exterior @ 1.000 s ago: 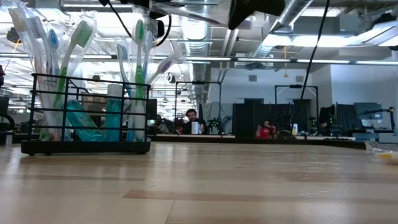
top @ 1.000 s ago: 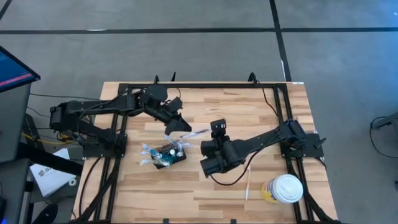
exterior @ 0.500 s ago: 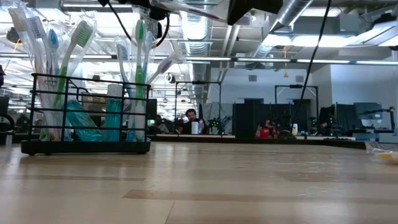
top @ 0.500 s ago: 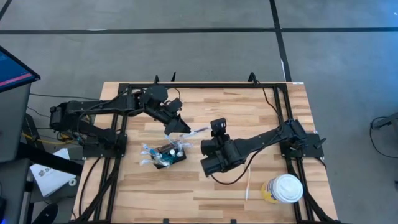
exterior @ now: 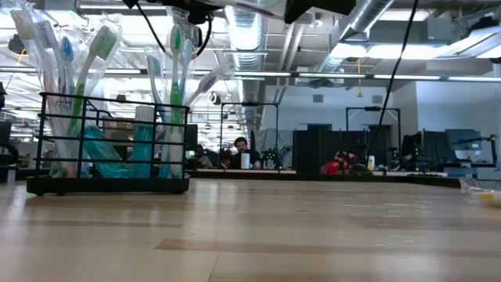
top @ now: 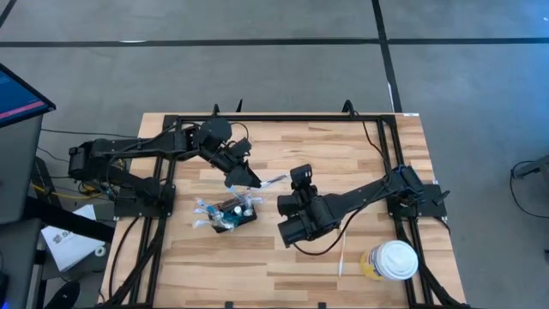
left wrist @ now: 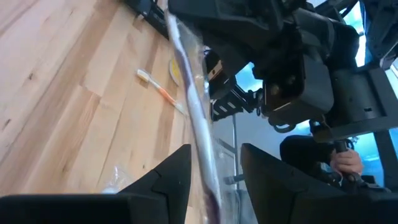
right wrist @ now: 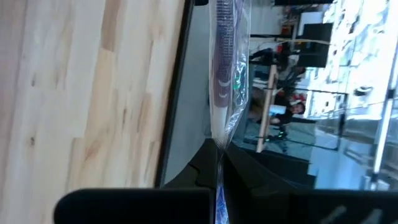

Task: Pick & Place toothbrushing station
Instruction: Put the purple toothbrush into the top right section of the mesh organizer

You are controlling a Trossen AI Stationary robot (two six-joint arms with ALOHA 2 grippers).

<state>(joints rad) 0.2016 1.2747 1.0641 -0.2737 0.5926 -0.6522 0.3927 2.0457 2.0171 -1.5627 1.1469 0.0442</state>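
Note:
The toothbrushing station (top: 232,215), a black wire holder full of toothbrushes and tubes, stands on the table left of centre; the low view shows it (exterior: 109,145) resting on its flat base. Above and just right of it hangs a toothbrush in a clear wrapper (top: 273,181). My right gripper (top: 289,184) is shut on it. My left gripper (top: 252,180) is open, its fingers (left wrist: 174,177) standing on either side of the wrapped toothbrush (left wrist: 198,124). My right gripper pinches one end of the wrapper (right wrist: 219,142) between its two fingers. The brush runs straight on from the fingertips toward the left arm. It hangs clear of the table, high above it. My left gripper: I cannot tell whether the wrapper brushes one open finger.
A yellowish cup with a white lid (top: 393,260) stands at the near right corner. A loose toothbrush (top: 341,253) lies on the wood beside it, also seen in the left wrist view (left wrist: 160,92). A black frame (top: 283,118) rims the table. Bare wood lies near the front edge.
My left gripper has opened and let go of the wrapped toothbrush, rolling slightly without leaving its place. The brush stays in my right gripper, lifted above the station.

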